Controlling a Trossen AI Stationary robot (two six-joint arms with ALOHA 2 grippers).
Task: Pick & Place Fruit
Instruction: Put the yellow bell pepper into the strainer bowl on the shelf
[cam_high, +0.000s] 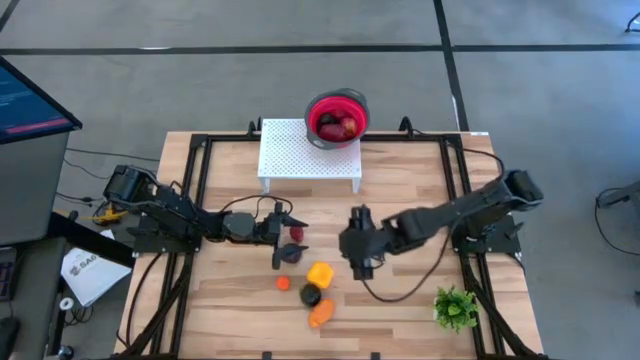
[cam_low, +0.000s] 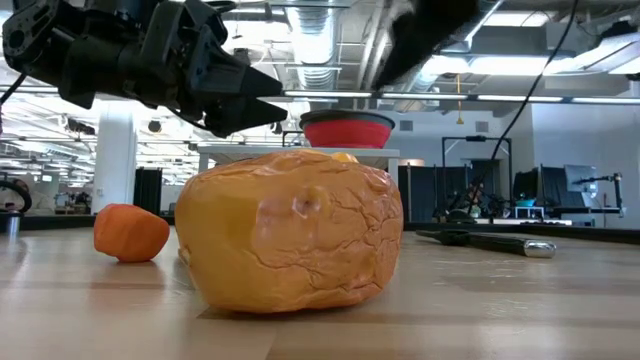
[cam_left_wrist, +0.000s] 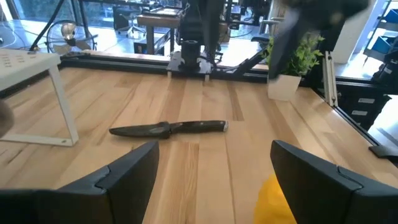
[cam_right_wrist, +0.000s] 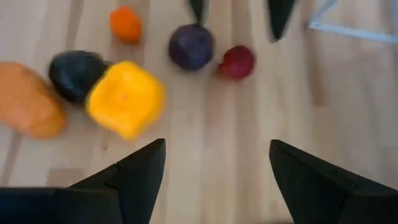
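Observation:
Several toy fruits lie on the wooden table between the arms: red, dark purple, small orange, yellow, blackish-green and a bigger orange one. The right wrist view shows the purple fruit and the red fruit. More fruits sit in a red bowl on a white stand. My left gripper is open, raised over the red and purple fruits. My right gripper is open, right of the yellow fruit.
A black-handled knife lies on the table beyond the fruits, toward the right arm. A green plant sprig stands near the table's near right corner. Black rails frame the tabletop. Bare wood lies in front of the stand.

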